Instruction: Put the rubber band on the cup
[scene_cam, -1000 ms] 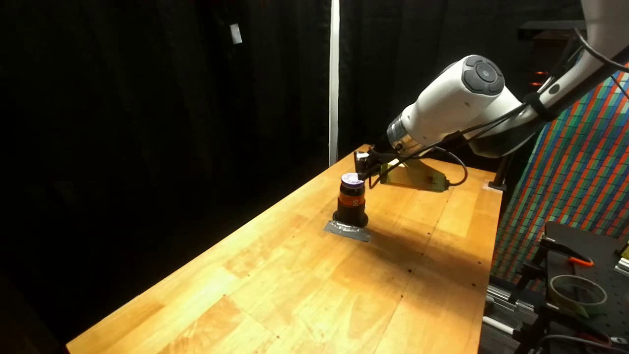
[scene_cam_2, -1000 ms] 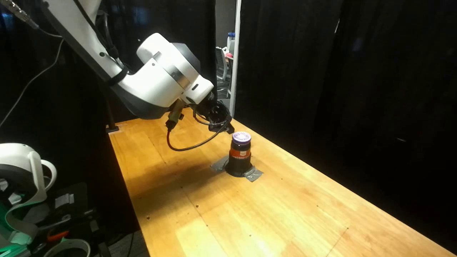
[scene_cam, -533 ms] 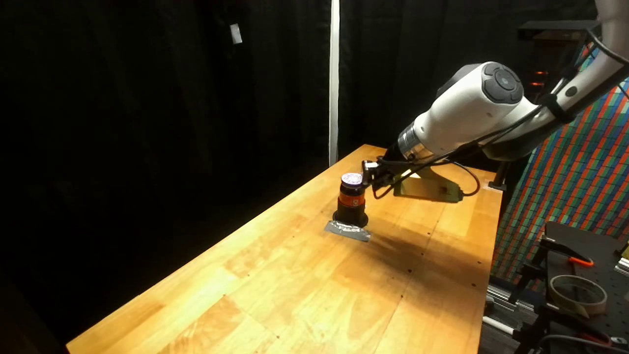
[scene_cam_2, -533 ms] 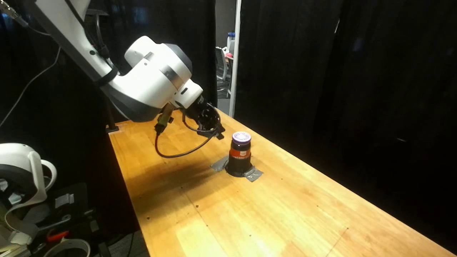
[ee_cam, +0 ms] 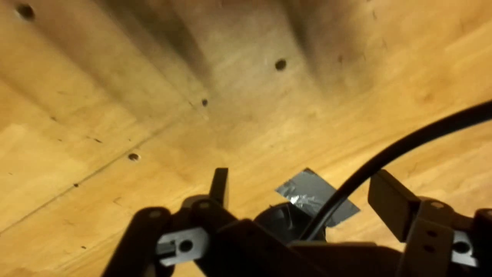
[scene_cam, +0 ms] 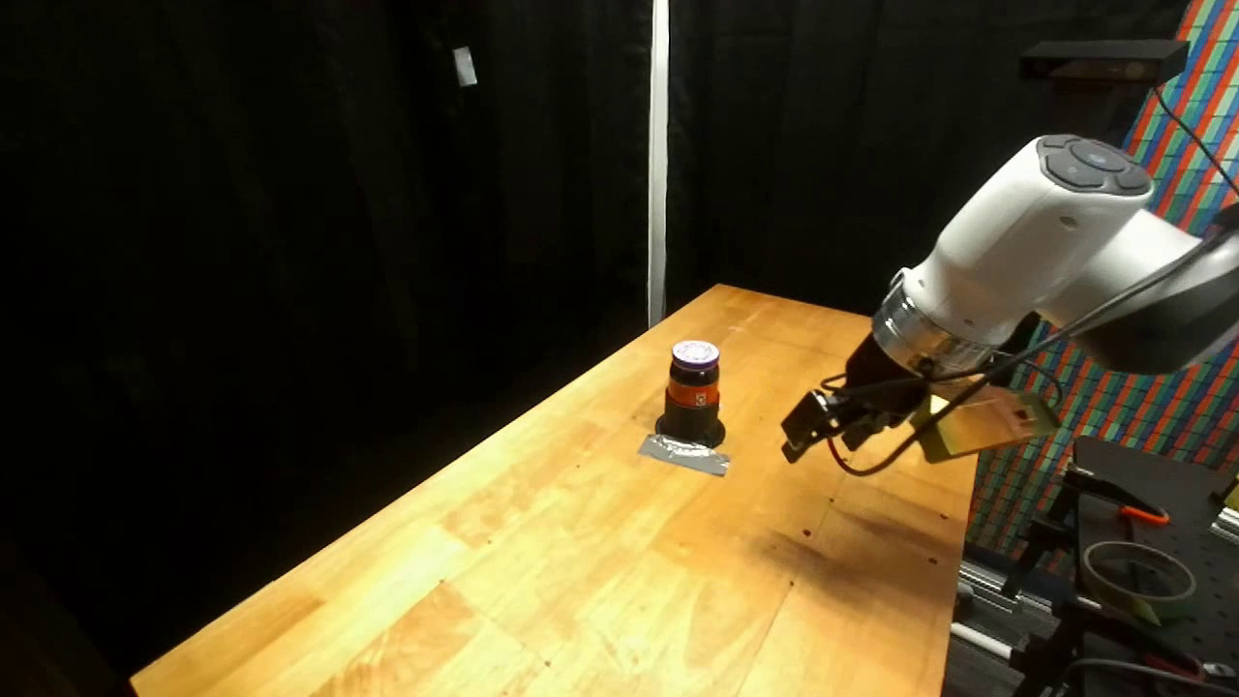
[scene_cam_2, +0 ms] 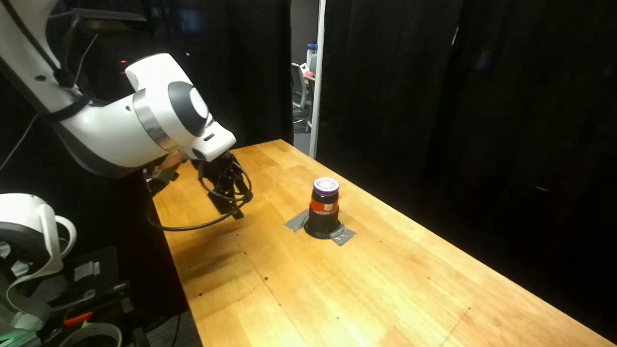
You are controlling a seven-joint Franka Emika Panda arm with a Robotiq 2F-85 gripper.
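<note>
The cup (scene_cam: 693, 395) stands upright on the wooden table (scene_cam: 600, 561), taped down by its dark flared base (ee_cam: 282, 221). Its body has an orange-red label, and a purple-rimmed lid with a pale pattern (scene_cam_2: 326, 185) lies level on top. My gripper (scene_cam: 823, 443) hangs over the table, apart from the cup, to its right in this exterior view. In the wrist view the gripper (ee_cam: 303, 192) has its fingers (ee_cam: 220, 186) wide apart with nothing held; the cup's upper part is hidden behind the gripper body. I cannot make out the rubber band in any view.
Grey tape strips (scene_cam: 684, 455) flank the cup's base. A black cable (ee_cam: 384, 154) loops past the right finger. Beside the table, below its edge, are a tape roll (scene_cam: 1138, 581) and a white headset (scene_cam_2: 29, 226). Dark curtains (scene_cam: 339, 242) hang behind.
My gripper has backed away from beside the cup's top, towards the robot's side and lower over the table, and its jaws have opened. The cup and its lid have stayed put.
</note>
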